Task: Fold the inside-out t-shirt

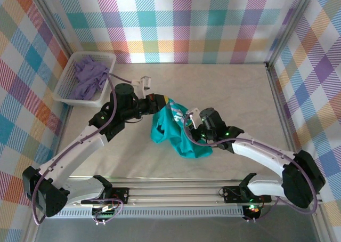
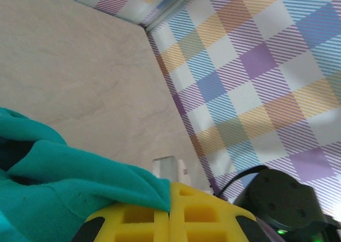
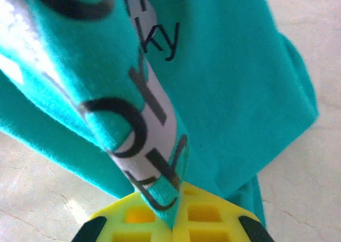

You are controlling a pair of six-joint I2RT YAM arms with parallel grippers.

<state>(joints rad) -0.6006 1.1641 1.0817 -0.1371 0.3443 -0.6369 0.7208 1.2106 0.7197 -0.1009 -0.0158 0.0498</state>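
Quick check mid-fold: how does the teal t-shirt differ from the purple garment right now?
The teal t-shirt is pinched by the left hand and the right hand, bunched between them; the purple garment lies loose in the white basket at the far left. The teal t-shirt shows printed lettering; the purple garment looks plain. Both are crumpled, neither folded.

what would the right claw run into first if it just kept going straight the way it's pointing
The teal t-shirt: the right claw is shut on a fold of it, and the cloth hangs across its path. Behind that is probably the table, though depth is unclear.
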